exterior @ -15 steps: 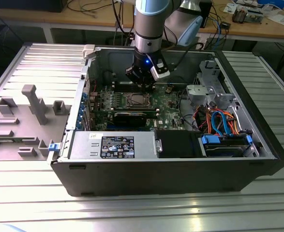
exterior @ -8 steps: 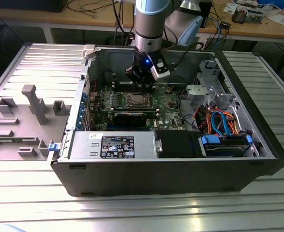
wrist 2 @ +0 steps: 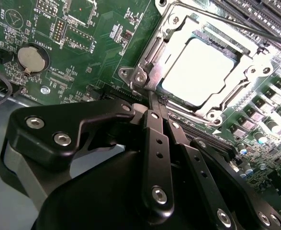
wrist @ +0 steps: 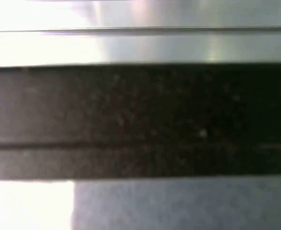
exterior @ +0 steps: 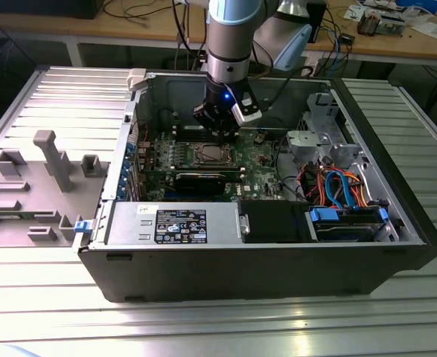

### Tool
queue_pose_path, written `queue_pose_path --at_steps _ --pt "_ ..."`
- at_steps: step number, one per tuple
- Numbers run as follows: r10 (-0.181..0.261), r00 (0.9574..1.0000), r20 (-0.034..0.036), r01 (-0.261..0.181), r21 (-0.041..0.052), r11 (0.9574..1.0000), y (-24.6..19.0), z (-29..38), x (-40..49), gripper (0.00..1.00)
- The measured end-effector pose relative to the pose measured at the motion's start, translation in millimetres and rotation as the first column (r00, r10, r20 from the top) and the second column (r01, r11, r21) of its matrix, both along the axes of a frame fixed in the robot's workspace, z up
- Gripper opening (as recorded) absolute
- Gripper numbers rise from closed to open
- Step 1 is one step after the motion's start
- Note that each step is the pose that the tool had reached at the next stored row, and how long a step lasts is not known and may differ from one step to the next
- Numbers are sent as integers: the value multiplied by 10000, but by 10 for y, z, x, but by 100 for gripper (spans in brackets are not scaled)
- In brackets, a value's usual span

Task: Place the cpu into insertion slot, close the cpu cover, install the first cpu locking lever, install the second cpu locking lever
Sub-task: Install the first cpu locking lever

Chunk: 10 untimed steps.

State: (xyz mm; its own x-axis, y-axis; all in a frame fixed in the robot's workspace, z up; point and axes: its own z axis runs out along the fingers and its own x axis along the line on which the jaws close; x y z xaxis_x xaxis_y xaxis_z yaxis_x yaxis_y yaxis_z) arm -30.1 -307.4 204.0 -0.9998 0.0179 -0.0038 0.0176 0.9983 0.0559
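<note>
Gripper (wrist 2: 152, 98) clenched, fingers (wrist 2: 155, 143) pressed together with no gap, tips meeting at the corner of the cpu cover (wrist 2: 248, 57) and touching the thin metal lever end there. Nothing held between the pads. Just beyond the tips, cpu (wrist 2: 205, 69) seated flat in the insertion slot (wrist 2: 226, 45), its bright silvery face showing through the cover's square window, cover lying down over it. Around the socket, green circuit board (wrist 2: 97, 43) with a round coin cell (wrist 2: 33, 58) well off to one side. In the exterior view, gripper (exterior: 222, 134) hanging low inside the open computer case (exterior: 278, 260), directly beside the socket (exterior: 212, 155), well behind the grey power supply box (exterior: 170, 223).
</note>
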Motion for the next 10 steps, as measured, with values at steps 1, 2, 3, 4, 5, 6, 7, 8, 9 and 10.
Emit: queue_pose_path --at_steps 1,2,3,4,5,6,7,8,9,10 --pt "0 10000 0 0 0 10000 0 0 0 11" --pt "0 10000 0 0 2 10000 0 -1 0 11" --pt "1 10000 0 -1 1 10000 -1 -1 0 11" --pt "1 10000 1 -1 -1 10000 -1 -4 0 11" --pt "0 10000 1 0 -2 10000 -1 -7 0 11" --pt "1 10000 -1 -1 -2 10000 -1 -11 0 11" --pt "1 10000 0 -1 7 10000 0 -21 0 11" --pt "0 10000 0 0 11 10000 -1 -23 0 11" --pt "2 10000 0 -2 55 10000 -1 -23 1 11" --pt "2 10000 2 -2 101 9999 0 -25 1 11"
